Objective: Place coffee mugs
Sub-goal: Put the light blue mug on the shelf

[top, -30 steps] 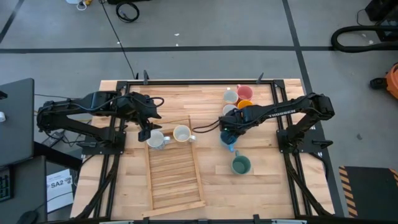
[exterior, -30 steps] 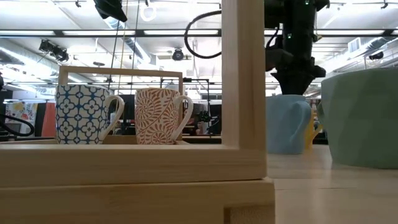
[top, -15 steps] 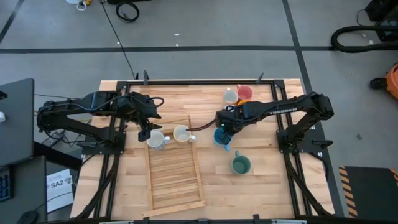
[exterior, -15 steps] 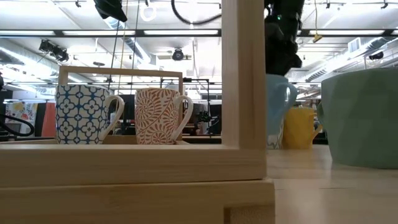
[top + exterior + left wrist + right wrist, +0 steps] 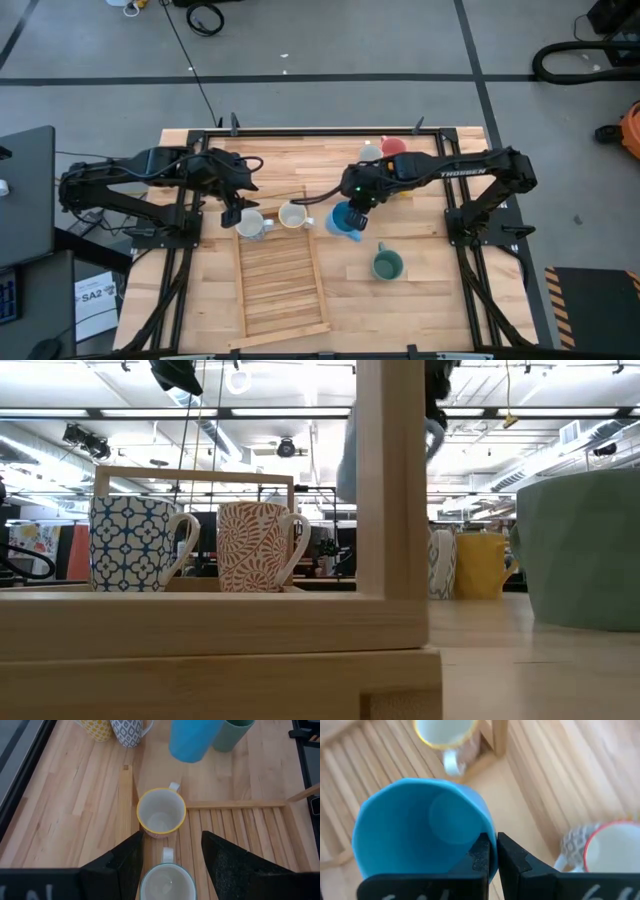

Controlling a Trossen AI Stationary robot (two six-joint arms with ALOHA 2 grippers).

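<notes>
The right gripper (image 5: 357,203) is located at the centre of the high view, just right of the slatted wooden tray (image 5: 280,285). It is clenched on the rim of the bright blue mug (image 5: 343,219); in the right wrist view the two fingers (image 5: 481,854) are seen pinching the mug wall, one inside and one outside. In the low view the mug (image 5: 347,455) is seen high in the frame, clear of the table (image 5: 520,660) and partly hidden behind the tray's upright post (image 5: 391,490).

The left gripper (image 5: 234,207) is held over the upper left corner of the tray, its fingers (image 5: 122,865) spread and nothing between them. Directly below it stands the blue-patterned mug (image 5: 251,224), and just to its right the orange-patterned mug (image 5: 292,215); both are upright at the top end of the tray, close together.

The teal-green mug (image 5: 387,265) stands alone on the table at the lower right of centre. A cluster of further mugs is seen at the upper right of the table, partly covered by the right arm: a red-rimmed mug (image 5: 394,147) and a pale mug (image 5: 371,151) are visible there. A yellow mug (image 5: 482,565) is seen at the right of the low view.
</notes>
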